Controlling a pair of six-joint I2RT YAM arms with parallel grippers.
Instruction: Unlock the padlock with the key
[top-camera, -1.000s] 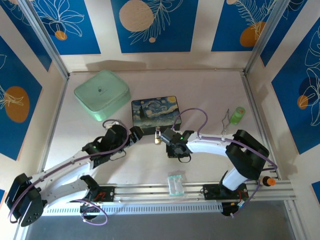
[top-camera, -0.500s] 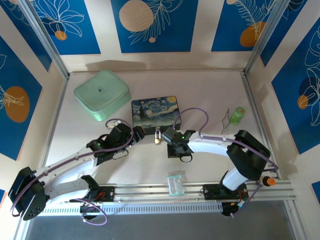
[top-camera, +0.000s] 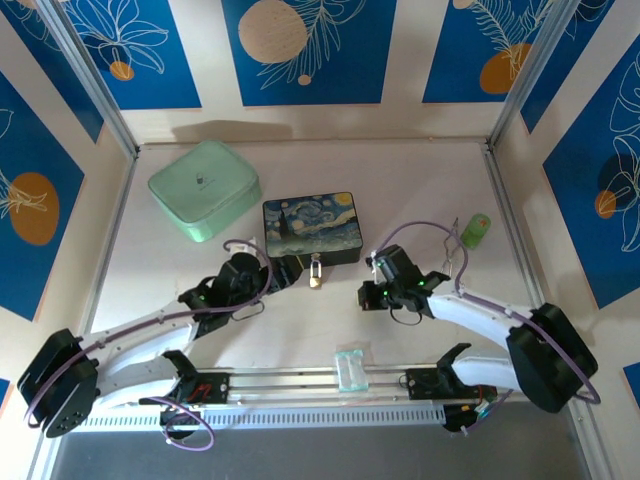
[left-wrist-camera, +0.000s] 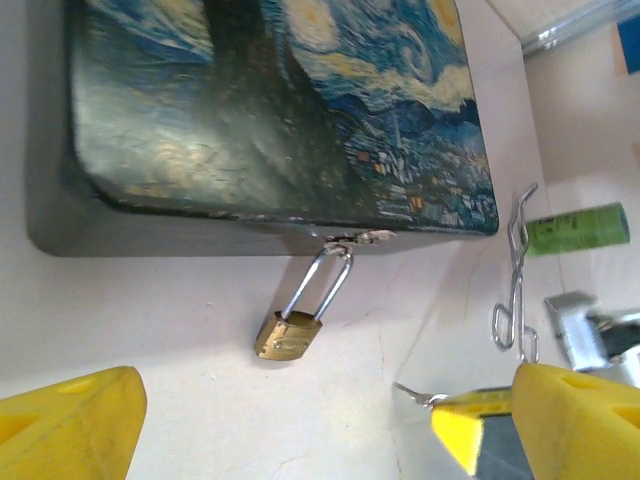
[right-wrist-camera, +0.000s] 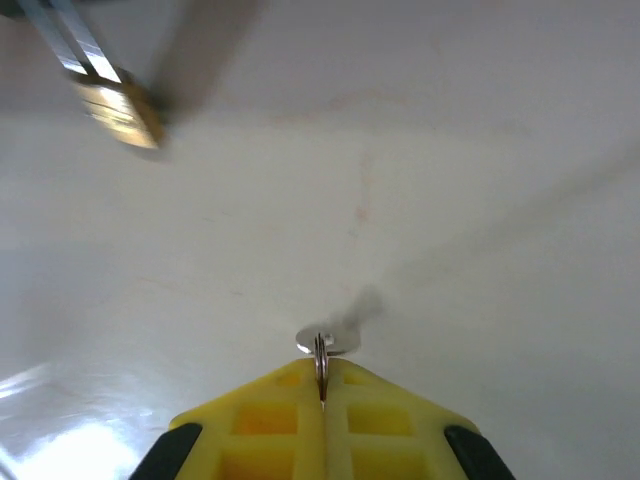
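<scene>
In the middle of the top view, hooked by its shackle to the front clasp of the painted tin (top-camera: 310, 228): the padlock (top-camera: 315, 276), brass body down on the bench (top-camera: 400, 190). Just left of it, the left hand (top-camera: 288, 272), spread wide, nothing held. Right of centre, apart from the padlock, the right hand (top-camera: 371, 294), pressed together, pinching the key (right-wrist-camera: 325, 342) at bottom centre of its wrist frame. Padlock blurred at upper left there.

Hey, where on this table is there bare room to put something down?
Bare: the far strip behind the painted tin, right of the mint case, and the patch between tin and green tube. Crowded: in front of the tin, around the padlock.
</scene>
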